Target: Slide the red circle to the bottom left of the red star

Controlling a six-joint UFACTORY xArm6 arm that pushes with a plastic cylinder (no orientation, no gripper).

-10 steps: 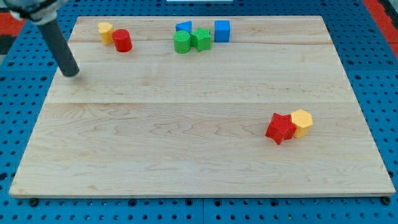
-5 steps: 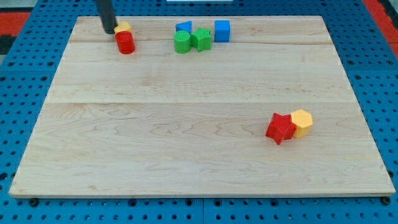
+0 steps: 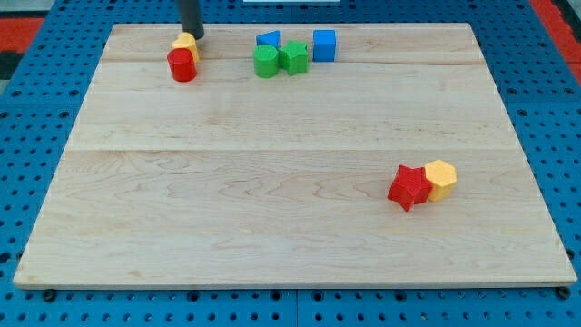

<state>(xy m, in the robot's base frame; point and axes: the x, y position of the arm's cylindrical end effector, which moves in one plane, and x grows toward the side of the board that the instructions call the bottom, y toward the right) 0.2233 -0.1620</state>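
Note:
The red circle stands near the board's top left, touching a small yellow block just above it. The red star lies far off at the lower right, with a yellow hexagon-like block touching its right side. My tip is at the board's top edge, just above and right of the small yellow block, close to or touching it, and above the red circle.
A cluster sits at the top middle: a green circle, a green block, a blue block behind them and a blue cube. The wooden board lies on a blue pegboard surface.
My tip swept from the left edge up to the top and then right, past the small yellow block. The yellow block shifted right; the red circle barely moved.

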